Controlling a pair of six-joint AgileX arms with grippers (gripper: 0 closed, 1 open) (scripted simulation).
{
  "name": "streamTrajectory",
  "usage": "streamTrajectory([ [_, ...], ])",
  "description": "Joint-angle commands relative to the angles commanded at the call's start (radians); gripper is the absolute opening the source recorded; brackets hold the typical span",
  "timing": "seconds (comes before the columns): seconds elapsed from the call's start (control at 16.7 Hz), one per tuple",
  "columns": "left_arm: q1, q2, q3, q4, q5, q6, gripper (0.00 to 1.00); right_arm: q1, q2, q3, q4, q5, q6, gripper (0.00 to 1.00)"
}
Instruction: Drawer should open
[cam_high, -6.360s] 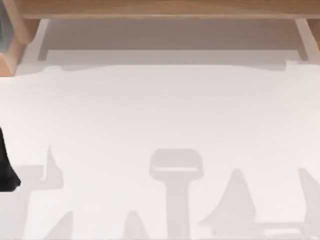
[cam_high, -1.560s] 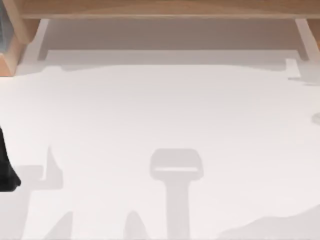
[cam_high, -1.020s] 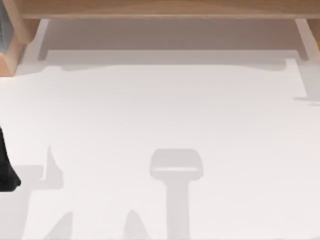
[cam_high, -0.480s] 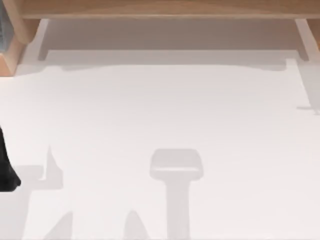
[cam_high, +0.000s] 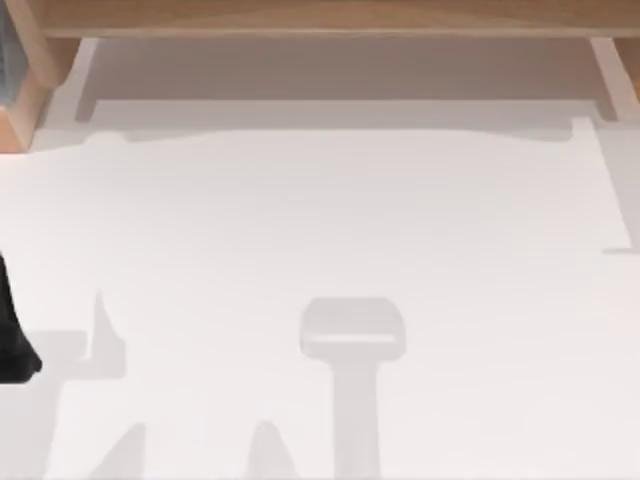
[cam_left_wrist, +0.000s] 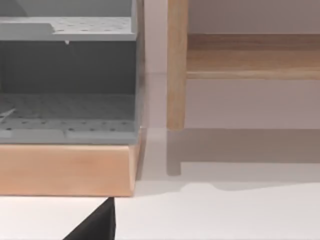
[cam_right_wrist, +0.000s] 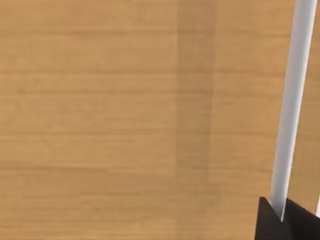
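Drawer: its pale wood front (cam_right_wrist: 100, 120) spans the right wrist view, seen from very close, grain running across and a darker band down the middle.
Handle: we see a slim light bar (cam_right_wrist: 292, 100) standing off the drawer front, slightly tilted in that view.
Change since earlier: the broad arm shadows that lay on the table's near right corner six seconds ago are gone. A thin shadow at the right edge now falls farther from the wooden frame (cam_high: 320, 18) than half a second ago. The left arm (cam_high: 10, 340) has not shifted.
Drawer against tool: the right gripper (cam_right_wrist: 281, 217) is at the handle's lower end, one dark finger on each side of the bar, pinching it. The drawer front lies just behind.
Drawer's place: we cannot tell where it stands relative to the wooden frame.
Left gripper: a dark part (cam_left_wrist: 97, 225) shows low over the table, in front of the frame's left end. We cannot tell its state.
Surface: a plain white table (cam_high: 320, 220) stretches out in front of the wooden frame, carrying only soft grey shadows.
Surroundings: a grey cabinet (cam_left_wrist: 65, 75) with perforated shelves sits on a wooden base (cam_left_wrist: 65, 170) just beside the frame's left leg (cam_left_wrist: 176, 75). A pale wall (cam_left_wrist: 250, 15) rises behind the frame.
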Motion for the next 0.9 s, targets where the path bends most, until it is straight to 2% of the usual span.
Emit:
streamTrajectory([
  [0.12, 0.0, 0.0, 0.0, 0.0, 0.0, 0.0, 1.0, 0.0, 0.0, 0.0, 0.0, 0.0, 0.0, 0.0],
  [0.9, 0.0, 0.0, 0.0, 0.0, 0.0, 0.0, 1.0, 0.0, 0.0, 0.0, 0.0, 0.0, 0.0, 0.98],
])
